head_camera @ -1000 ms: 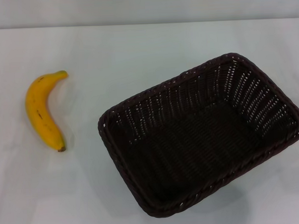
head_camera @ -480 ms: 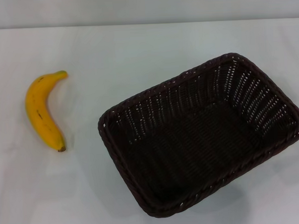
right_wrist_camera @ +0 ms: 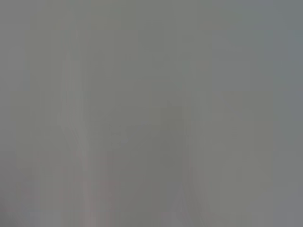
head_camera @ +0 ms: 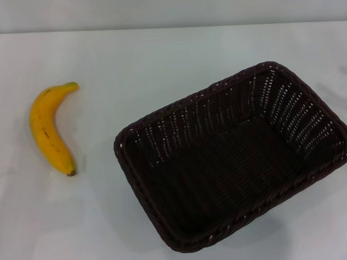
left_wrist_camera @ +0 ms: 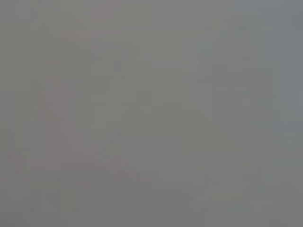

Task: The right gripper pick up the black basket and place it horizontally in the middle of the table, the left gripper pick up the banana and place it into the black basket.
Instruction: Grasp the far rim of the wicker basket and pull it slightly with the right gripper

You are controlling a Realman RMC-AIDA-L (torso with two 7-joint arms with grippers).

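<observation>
White table (head_camera: 159,56): one banana (head_camera: 47,128), one basket (head_camera: 232,156)

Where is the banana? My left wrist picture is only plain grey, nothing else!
Observer: The curved yellow banana lies on the smooth white table, on the robot's left side in the head view.
Operator: Is it inside the basket?
Observer: No. The big dark woven wicker basket sits apart from it, further right, turned at a slant, with nothing inside.
Operator: Can you see my grippers anywhere?
Observer: No. Neither the left gripper nor the right gripper shows in any view, and the right wrist view is plain grey too.
</observation>
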